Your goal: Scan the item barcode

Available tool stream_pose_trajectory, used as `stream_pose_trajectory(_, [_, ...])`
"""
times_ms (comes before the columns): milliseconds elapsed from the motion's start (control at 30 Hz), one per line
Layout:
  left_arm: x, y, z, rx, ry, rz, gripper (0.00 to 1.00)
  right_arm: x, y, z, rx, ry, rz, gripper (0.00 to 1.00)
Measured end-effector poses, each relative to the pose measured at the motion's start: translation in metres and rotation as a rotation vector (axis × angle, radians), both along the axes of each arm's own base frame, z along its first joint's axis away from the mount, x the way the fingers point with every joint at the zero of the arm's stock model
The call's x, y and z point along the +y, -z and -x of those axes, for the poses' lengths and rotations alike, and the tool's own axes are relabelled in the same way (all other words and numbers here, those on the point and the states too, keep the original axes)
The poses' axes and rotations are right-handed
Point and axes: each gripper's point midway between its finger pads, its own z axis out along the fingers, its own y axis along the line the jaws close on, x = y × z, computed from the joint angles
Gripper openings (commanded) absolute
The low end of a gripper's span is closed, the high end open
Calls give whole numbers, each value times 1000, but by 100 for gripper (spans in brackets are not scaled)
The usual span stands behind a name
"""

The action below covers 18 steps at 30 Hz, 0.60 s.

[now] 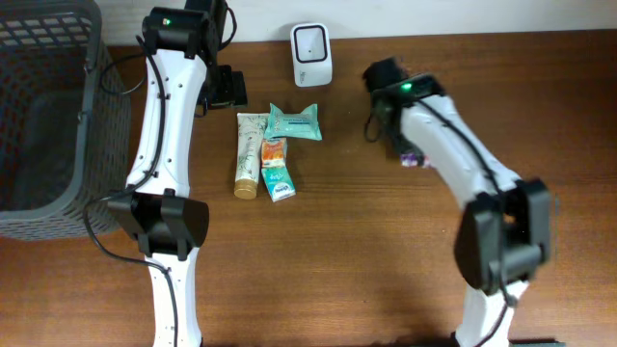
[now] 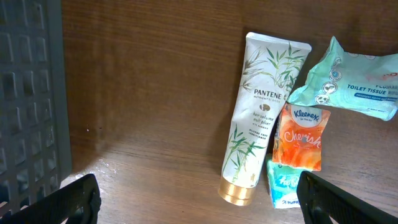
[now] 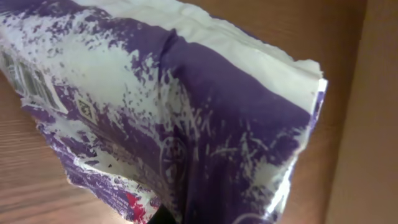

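Note:
A purple and white packet [image 3: 186, 112] fills the right wrist view, with striped print like a barcode [image 3: 25, 81] at its left edge. My right gripper [image 1: 406, 151] is shut on this packet, and only a purple sliver of it [image 1: 414, 160] shows under the arm from overhead. The white scanner [image 1: 311, 41] stands at the table's back edge, left of and beyond the right gripper. My left gripper [image 2: 199, 205] hangs open over bare wood left of the item pile; its black fingers [image 2: 74, 202] hold nothing.
A pile lies mid-table: a Pantene tube [image 1: 249, 152], a teal tissue pack [image 1: 293, 121], an orange Kleenex pack [image 1: 274, 150] and a small blue-green pack [image 1: 279, 182]. A dark grey basket [image 1: 58, 116] stands at the left edge.

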Motion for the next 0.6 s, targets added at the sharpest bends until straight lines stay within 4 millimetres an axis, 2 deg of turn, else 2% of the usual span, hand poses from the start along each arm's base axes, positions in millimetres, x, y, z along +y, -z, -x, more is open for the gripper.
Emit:
stream_pose_trajectory(67, [0,0,0,0,0,0,99,20,20,1,42,-54,55,33])
stream_pose_trajectory(100, [0,0,0,0,0,0,99,33,26,3,52,-82,70,35])
stream_pose_trajectory(133, [0,0,0,0,0,0,99,53,32,7,65,-132,75,42])
stream_pose_trajectory(200, [0,0,0,0,0,0,99,84,37,17,86,-192,28,64])
stream_pose_trajectory(267, [0,0,0,0,0,0,99,112,37,27,126,-235,-51,68])
stream_pose_trajectory(300, [0,0,0,-1,0,0,99,133,31,30,134,-241,-133,76])
stream_pose_trajectory(333, [0,0,0,0,0,0,99,141,20,29,141,-234,-188,84])
stream_pose_trajectory(400, [0,0,0,-2,0,0,99,146,-4,25,150,-209,-279,95])
stream_pose_trajectory(433, [0,0,0,-1,0,0,99,146,-19,17,126,-198,-336,98])
stream_pose_trajectory(500, [0,0,0,0,1,0,99,129,-43,-5,81,-159,-453,100])
stream_pose_trajectory(600, [0,0,0,0,1,0,99,92,-38,-14,124,-81,-602,99])
